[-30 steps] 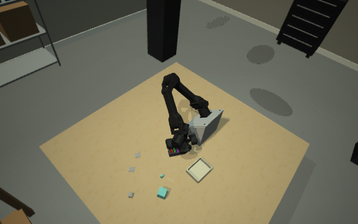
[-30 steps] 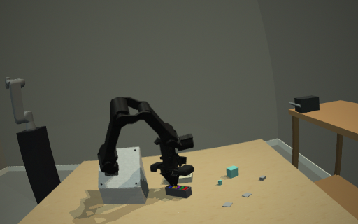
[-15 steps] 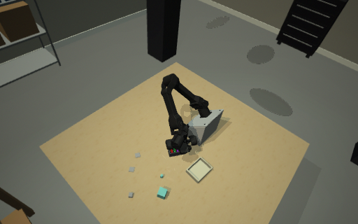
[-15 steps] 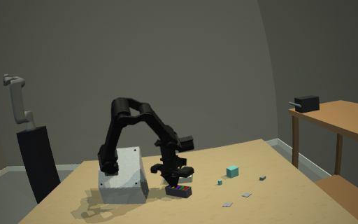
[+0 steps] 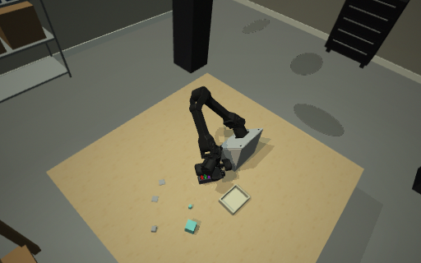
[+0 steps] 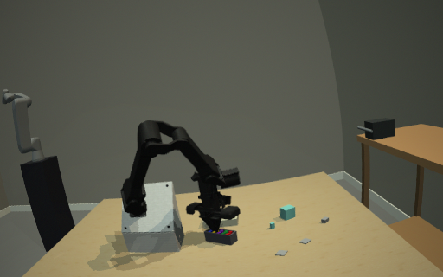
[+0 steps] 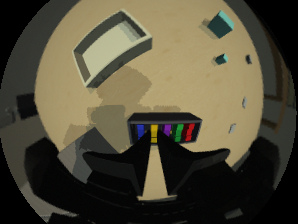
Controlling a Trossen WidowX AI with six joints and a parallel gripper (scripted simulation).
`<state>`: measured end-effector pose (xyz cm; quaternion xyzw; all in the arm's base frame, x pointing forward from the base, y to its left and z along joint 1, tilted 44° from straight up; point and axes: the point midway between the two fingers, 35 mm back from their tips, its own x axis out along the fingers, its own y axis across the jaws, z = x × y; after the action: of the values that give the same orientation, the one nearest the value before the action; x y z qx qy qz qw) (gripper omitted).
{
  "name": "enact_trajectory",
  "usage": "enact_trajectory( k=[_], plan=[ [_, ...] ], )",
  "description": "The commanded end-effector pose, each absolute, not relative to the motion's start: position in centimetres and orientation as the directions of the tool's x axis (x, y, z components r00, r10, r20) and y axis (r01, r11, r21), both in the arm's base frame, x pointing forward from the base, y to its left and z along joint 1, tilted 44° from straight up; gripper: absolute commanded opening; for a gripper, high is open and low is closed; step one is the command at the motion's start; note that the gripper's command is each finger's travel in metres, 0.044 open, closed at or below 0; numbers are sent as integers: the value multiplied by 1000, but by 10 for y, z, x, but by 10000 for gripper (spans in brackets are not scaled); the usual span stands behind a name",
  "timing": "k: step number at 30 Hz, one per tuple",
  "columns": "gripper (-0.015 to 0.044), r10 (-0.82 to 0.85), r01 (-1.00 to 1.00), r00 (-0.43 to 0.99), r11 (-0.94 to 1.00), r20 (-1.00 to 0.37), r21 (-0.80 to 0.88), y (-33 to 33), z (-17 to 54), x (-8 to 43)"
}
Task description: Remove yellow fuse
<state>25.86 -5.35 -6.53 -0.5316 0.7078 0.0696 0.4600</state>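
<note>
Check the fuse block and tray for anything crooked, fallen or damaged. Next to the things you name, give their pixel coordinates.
Nothing stands out. The five fuses sit in one row in the fuse block (image 6: 221, 238) (image 7: 165, 118), the gripper (image 7: 153, 132) shut on the yellow fuse (image 7: 154, 131). The tray (image 5: 226, 206) (image 7: 120, 61) looks whole. Fine damage would be too small to see.

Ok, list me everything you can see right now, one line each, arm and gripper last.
Fuse block: one, black, under the gripper
Fuses: five, in the block: blue, yellow, purple, green, red
Tray: one, cream, on the table
Cubes: two, teal, one large, one small, on the table
Small pieces: three, grey, on the table
Shelf unit: one, grey, by the wall, boxes on it
Pillar: one, black, behind the table
Workbench: one, brown, black device on top
Second arm: one, grey, on a black pedestal
Arm: one, black, on a grey mount
Gripper: one, black, shut on the yellow fuse
</note>
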Motion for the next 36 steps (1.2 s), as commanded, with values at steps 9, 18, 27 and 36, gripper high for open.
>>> enact_trajectory(
  k=[9, 18, 27, 36],
  plan=[
    [0, -688, -816, -11, 426, -726, -391, -49, -61, 259],
    [0, -688, -816, -11, 426, -726, -391, -46, -58, 259],
    [0, -688, -817, -11, 425, -726, -390, -43, -55, 260],
    [0, -688, -817, -11, 425, -726, -390, -40, -52, 260]
  ],
)
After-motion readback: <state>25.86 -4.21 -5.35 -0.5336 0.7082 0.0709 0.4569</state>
